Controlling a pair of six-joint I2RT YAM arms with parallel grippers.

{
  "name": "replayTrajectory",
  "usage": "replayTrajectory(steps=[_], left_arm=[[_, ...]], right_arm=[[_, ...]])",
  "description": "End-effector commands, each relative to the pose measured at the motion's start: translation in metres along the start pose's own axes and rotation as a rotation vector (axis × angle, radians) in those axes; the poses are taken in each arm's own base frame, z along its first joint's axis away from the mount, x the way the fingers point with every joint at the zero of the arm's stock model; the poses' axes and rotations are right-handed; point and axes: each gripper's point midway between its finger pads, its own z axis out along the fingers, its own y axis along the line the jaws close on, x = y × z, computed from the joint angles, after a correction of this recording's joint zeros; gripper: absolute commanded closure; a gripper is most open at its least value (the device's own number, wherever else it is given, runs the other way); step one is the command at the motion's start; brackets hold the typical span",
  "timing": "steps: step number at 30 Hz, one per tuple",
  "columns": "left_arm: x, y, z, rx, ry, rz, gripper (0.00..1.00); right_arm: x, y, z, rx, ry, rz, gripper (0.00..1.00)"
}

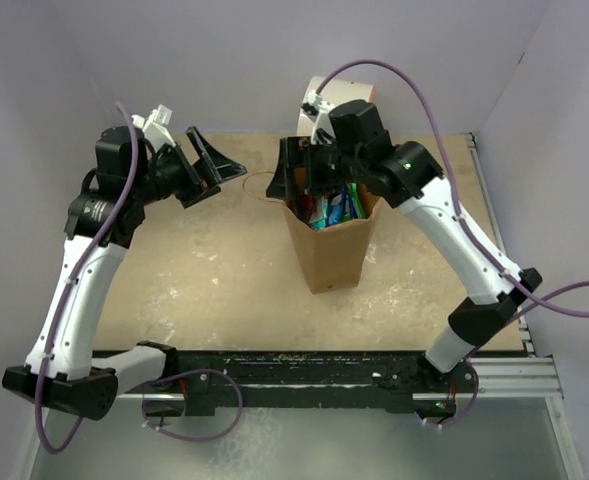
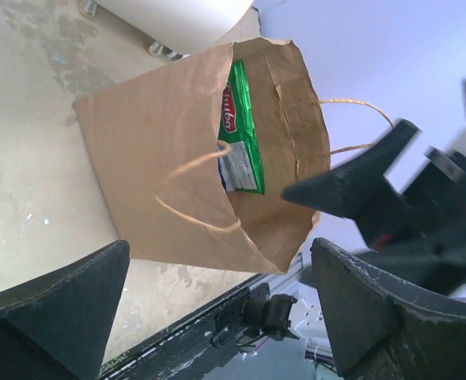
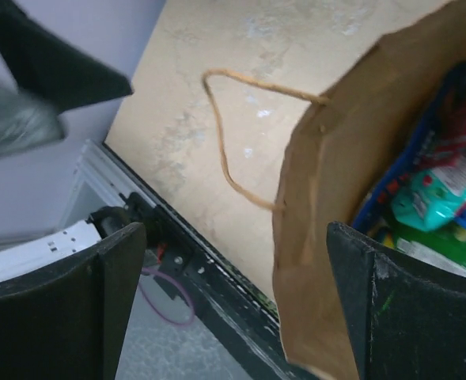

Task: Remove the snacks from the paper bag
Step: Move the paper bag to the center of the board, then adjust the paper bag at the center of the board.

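The brown paper bag [image 1: 329, 250] stands upright mid-table with its top open. Snack packets [image 1: 338, 207] show inside: teal, green and blue ones. My right gripper [image 1: 306, 185] is open at the bag's left rim. In the right wrist view [image 3: 233, 309] the bag's wall [image 3: 327, 237] lies between its fingers, with a teal packet [image 3: 434, 198] and a green one [image 3: 442, 257] inside. My left gripper [image 1: 209, 172] is open and empty, left of the bag and apart from it. The left wrist view [image 2: 221, 317] shows the bag [image 2: 153, 158] with a green packet [image 2: 244, 134] in it.
A cream cylinder [image 1: 319, 98] stands behind the bag, also seen in the left wrist view [image 2: 177, 20]. One loop handle [image 1: 261, 186] hangs out to the bag's left. The black rail [image 1: 304, 368] runs along the near edge. Walls close the back and sides.
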Motion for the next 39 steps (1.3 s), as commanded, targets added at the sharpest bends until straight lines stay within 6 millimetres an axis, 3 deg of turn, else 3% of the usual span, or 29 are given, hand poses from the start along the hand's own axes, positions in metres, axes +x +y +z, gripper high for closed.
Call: replayTrajectory(steps=[1,5,11,15,19,24,30,33,36,39], left_arm=[[-0.006,-0.015,0.021,0.112,0.042,0.005,0.01],[0.004,-0.003,0.043,0.120,0.124,-0.032,0.01],[0.020,0.013,0.073,0.158,0.213,-0.119,0.00],[0.023,0.007,0.086,0.241,0.231,-0.157,0.08],[0.028,0.007,0.096,0.253,0.255,-0.170,0.23],[0.033,0.005,0.103,0.263,0.274,-0.175,0.41],[0.031,0.003,0.102,0.268,0.265,-0.167,0.67],[0.027,-0.001,0.102,0.277,0.261,-0.150,0.80],[0.025,-0.005,0.100,0.276,0.262,-0.129,0.92],[0.021,-0.009,0.094,0.271,0.248,-0.100,0.97]], right_arm=[[-0.006,-0.013,-0.061,0.119,-0.061,-0.108,0.02],[-0.005,-0.038,-0.087,0.270,-0.088,-0.124,0.01],[-0.027,-0.092,-0.134,0.613,-0.238,-0.091,0.01],[-0.041,-0.132,-0.158,0.759,-0.290,0.005,0.01],[-0.056,-0.160,-0.171,0.760,-0.317,0.063,0.01],[-0.053,-0.195,-0.167,0.765,-0.278,0.136,0.00],[-0.066,-0.181,-0.132,0.536,-0.277,0.123,0.07],[-0.068,-0.187,-0.121,0.526,-0.255,0.116,0.20],[-0.067,-0.191,-0.117,0.528,-0.240,0.102,0.41],[-0.068,-0.190,-0.116,0.519,-0.235,0.087,0.57]])
